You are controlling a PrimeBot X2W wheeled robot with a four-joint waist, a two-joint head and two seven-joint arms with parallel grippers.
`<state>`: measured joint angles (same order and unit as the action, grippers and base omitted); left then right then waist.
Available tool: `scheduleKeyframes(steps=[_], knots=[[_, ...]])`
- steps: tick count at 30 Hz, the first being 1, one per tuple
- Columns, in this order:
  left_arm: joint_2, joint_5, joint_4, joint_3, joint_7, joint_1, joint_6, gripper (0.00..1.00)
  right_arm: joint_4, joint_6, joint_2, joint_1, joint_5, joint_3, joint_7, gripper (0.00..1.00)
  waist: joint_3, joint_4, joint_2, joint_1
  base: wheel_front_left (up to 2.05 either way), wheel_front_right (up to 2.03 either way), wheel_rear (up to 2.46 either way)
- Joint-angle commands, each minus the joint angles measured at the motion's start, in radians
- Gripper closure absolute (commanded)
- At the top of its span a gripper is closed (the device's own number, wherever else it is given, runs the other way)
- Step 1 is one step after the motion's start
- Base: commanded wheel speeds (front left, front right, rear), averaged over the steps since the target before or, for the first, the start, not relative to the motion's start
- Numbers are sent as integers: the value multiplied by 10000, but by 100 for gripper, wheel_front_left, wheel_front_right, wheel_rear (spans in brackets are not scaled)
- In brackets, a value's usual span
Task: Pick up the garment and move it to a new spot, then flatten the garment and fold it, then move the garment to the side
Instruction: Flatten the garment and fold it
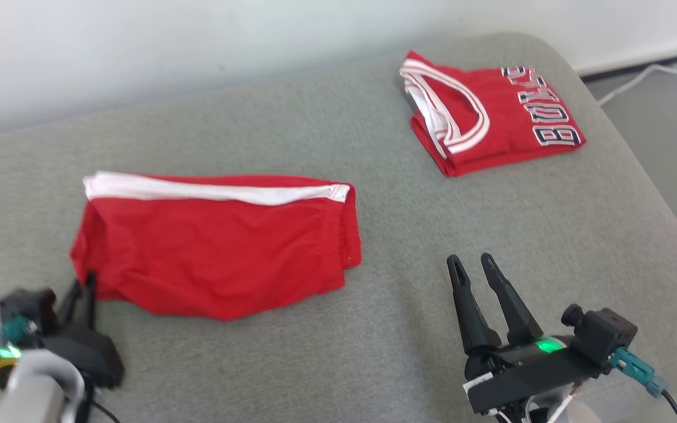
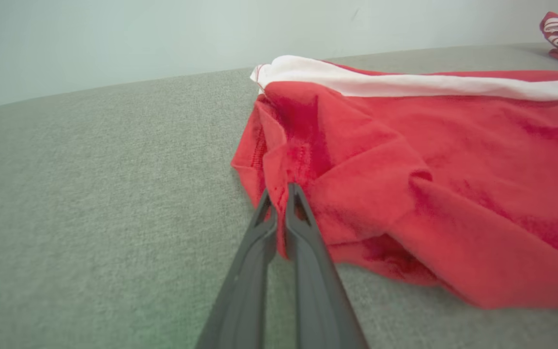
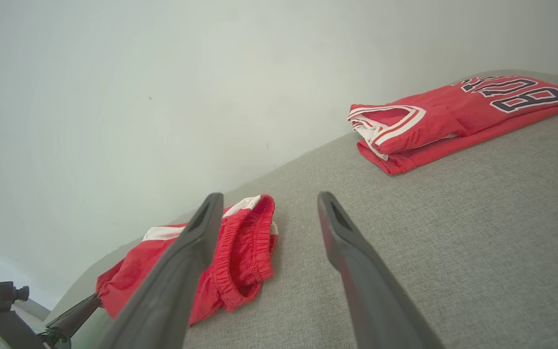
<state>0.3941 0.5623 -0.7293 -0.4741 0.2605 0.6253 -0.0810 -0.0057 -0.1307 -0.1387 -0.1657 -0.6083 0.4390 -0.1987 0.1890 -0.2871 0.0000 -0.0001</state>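
The garment [image 1: 215, 247] is a pair of red shorts with a white side stripe, lying roughly flat but wrinkled on the grey cushion [image 1: 374, 329]. My left gripper [image 1: 83, 288] is at its near left corner. In the left wrist view the left gripper [image 2: 279, 191] is shut, with a fold of the garment's [image 2: 429, 160] red edge pinched between the fingers. My right gripper [image 1: 471, 261] hovers open to the right of the shorts, apart from them. In the right wrist view the right gripper [image 3: 269, 198] holds nothing, and the garment's [image 3: 240, 252] elastic waistband lies beyond its left finger.
A folded red jersey [image 1: 491, 111] with white trim and dark lettering lies at the back right of the cushion, also visible as the jersey [image 3: 453, 116] past my right fingers. A pale wall runs behind. The cushion edge drops off on the right toward grey floor with a white cable [image 1: 638, 76].
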Motion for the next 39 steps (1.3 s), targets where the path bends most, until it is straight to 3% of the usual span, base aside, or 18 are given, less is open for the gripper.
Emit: scheduleKeyframes(steps=[1,16,25,26,27,28,39], knots=[[-57,40,492,178,43,-631,-215,100,42,0,-67,216,-69,-55,-35,0,-529,486,0,1,0,0,0],[-446,11,4092,528,52,-3878,-1698,100,57,0,-113,682,-22,-463,210,0,-1211,1518,0,1,0,0,0],[-477,154,4648,506,26,-4669,-1936,100,161,0,-146,776,-2,-475,409,0,-1434,1650,0,1,0,0,0],[-476,106,4616,484,27,-4677,-1923,62,180,0,-152,789,5,-473,430,0,-1468,1654,0,1,0,0,0],[-446,22,4595,453,30,-4699,-1923,9,198,0,-150,794,11,-455,454,0,-1492,1643,0,1,0,0,0],[-482,20,4629,481,34,-4717,-1930,0,216,0,-151,792,13,-450,456,0,-1509,1636,0,1,0,0,0],[-688,-1087,6331,1767,51,-5537,-2164,0,321,0,-219,808,715,-675,203,0,-1739,1742,0,1,0,0,0]])
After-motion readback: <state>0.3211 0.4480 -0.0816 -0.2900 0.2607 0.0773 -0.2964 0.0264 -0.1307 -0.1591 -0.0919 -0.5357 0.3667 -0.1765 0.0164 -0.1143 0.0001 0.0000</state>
